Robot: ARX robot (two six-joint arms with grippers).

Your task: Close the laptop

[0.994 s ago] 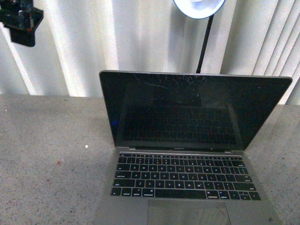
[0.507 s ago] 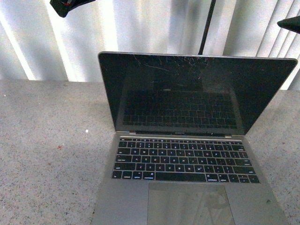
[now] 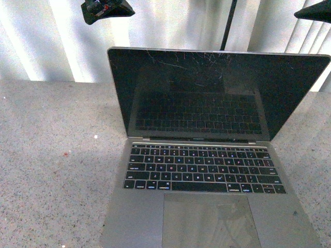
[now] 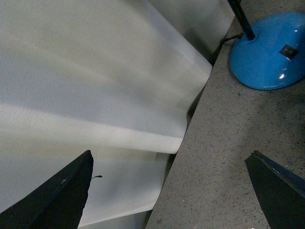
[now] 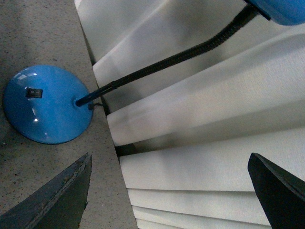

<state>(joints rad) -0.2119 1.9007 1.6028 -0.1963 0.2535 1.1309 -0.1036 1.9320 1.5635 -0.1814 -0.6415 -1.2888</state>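
The laptop (image 3: pixel 207 170) stands open on the speckled grey table, silver-grey with black keys (image 3: pixel 201 170), a large trackpad (image 3: pixel 207 222) and a black screen (image 3: pixel 212 93) scratched near its top. My left gripper (image 3: pixel 106 9) hangs high above and behind the lid's left corner, open and empty. My right gripper (image 3: pixel 313 13) shows at the top right, above the lid's right corner, open and empty. The laptop is out of both wrist views; the left gripper (image 4: pixel 169 191) and right gripper (image 5: pixel 169 191) each show wide-apart black fingers.
A blue desk lamp's base (image 4: pixel 269 52) sits on the table behind the laptop, also in the right wrist view (image 5: pixel 45 105), its black neck (image 3: pixel 227 26) rising behind the lid. White curtain folds (image 3: pixel 51 41) hang along the table's far edge (image 3: pixel 41 80).
The left gripper has moved right, toward the lid's left corner. The right gripper has come into view at the top right. The lamp head has left the view as the camera tilted down.
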